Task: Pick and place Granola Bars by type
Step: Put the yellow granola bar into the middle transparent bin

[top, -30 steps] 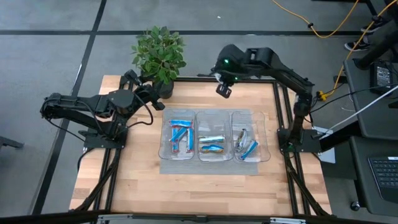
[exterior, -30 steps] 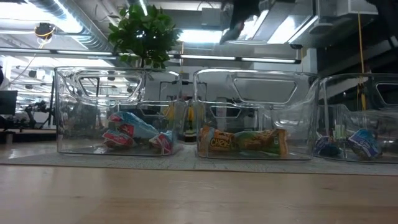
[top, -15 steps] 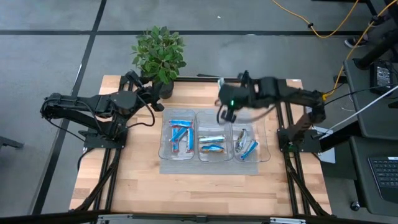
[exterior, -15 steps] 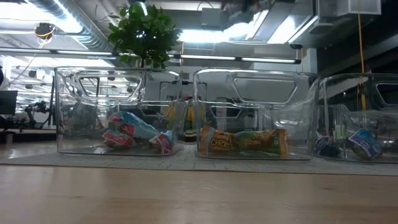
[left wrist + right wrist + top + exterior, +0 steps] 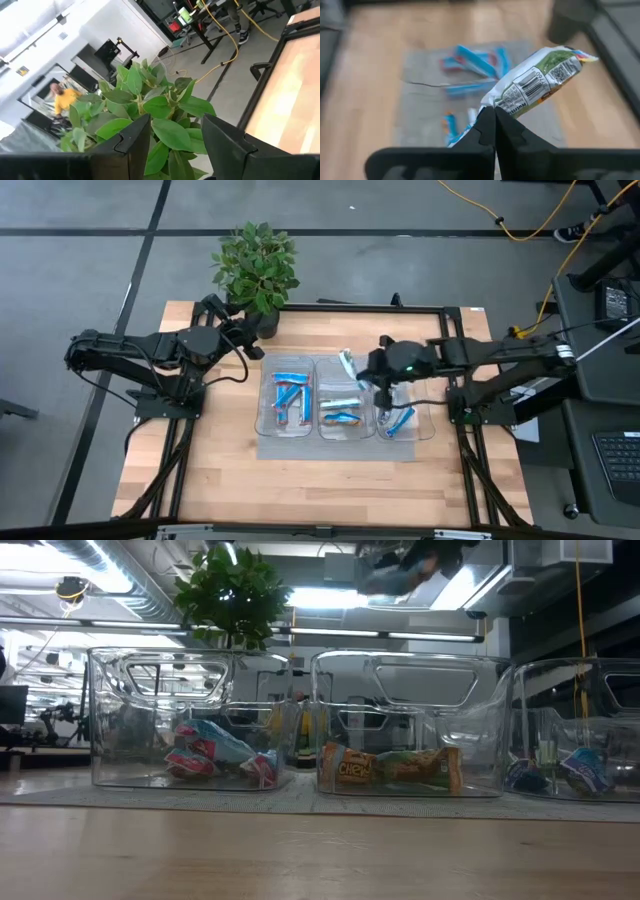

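Three clear plastic bins (image 5: 346, 408) sit side by side on a grey mat (image 5: 340, 448) at the middle of the light wooden surface (image 5: 230, 480). Foil-wrapped granola bars (image 5: 291, 397) lie inside each bin. The right tool (image 5: 382, 387) hangs above the bins, between the middle and right ones, pinching one foil-wrapped bar (image 5: 537, 83). The left tool (image 5: 252, 340) rests left of the bins, beside the potted green plant (image 5: 256, 268) behind them.

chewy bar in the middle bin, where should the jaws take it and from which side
Pinch the chewy bar across its narrow width at mid-length, from straight above: it lies flat, lengthwise on the floor, and the middle bin walls block the sides. Right gripper, above the bins, must first drop its held bar; left gripper waits by the plant.
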